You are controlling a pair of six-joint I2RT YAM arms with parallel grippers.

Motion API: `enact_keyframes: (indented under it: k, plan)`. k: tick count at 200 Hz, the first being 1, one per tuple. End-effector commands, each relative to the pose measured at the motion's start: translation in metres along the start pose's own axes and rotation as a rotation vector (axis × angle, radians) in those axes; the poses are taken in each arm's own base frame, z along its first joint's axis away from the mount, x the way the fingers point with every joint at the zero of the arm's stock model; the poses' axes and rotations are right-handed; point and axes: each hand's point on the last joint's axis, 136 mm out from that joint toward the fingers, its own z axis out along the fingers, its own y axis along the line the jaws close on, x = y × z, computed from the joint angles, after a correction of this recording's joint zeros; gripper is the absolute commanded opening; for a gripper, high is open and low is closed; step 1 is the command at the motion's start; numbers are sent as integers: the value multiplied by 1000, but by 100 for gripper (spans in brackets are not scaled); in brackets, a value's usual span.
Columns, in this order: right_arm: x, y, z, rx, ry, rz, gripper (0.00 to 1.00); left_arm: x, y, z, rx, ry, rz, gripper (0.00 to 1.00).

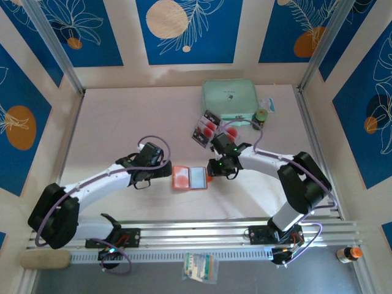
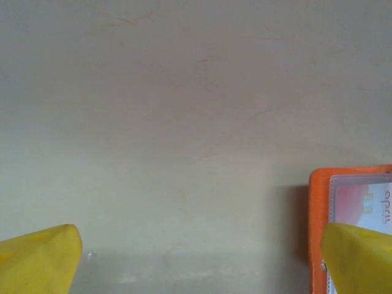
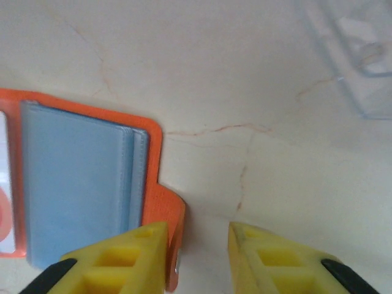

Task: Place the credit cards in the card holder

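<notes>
From above, the card holder [image 1: 190, 178] is lying open and flat in the middle of the frame. Its long side is running left to right and its fold is running up and down. The orange half is on the left, the pale blue pockets [image 1: 198, 178] are on the right, and a small tab [image 1: 209, 178] is pointing right. I think it is spread this way so the pockets are facing up for loading. The left gripper [image 1: 164, 173] is waiting at its left edge and the right gripper [image 1: 212, 173] at the tab. The credit cards [image 1: 208, 127] are lying tilted in the upper middle, just below a mint-green case [image 1: 229, 99] and well apart from the holder.

In the left wrist view, the left gripper [image 2: 196, 263] is standing fully released, with its yellow fingers [image 2: 37, 260] in the two lower corners. The right one is covering the holder's orange edge at the lower right. Probably it is getting ready to steady that side. Under the clear pocket one card seems to be sitting already.

In the right wrist view, the right gripper [image 3: 199, 257] is showing its fingers partly apart at the bottom, with bare table [image 3: 245, 141] between them, so it is clamping nothing. The tab is just beside its left finger, perhaps for pinching. A clear tray [image 3: 358, 61] is showing in the upper right.
</notes>
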Motion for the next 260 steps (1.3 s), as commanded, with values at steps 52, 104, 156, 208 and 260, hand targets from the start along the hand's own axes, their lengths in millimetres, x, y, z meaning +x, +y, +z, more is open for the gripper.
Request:
enact_keyframes:
  k: [52, 104, 156, 208, 260]
  plan:
    - [-15, 50, -39, -237, -59, 20, 2, -3, -17, 13, -1, 15, 44, 100]
    - [-6, 96, -11, -364, 10, 2, 0, 10, -8, 22, -23, 41, 63, 100]
    - [10, 111, 14, -334, 51, -30, 0, 18, -6, 30, -26, 60, 75, 100]
    - [14, 112, 24, -330, 73, -23, 0, 25, -3, 35, -43, 78, 84, 100]
    - [16, 114, 31, -333, 89, -24, 0, 32, 2, 40, -57, 89, 84, 100]
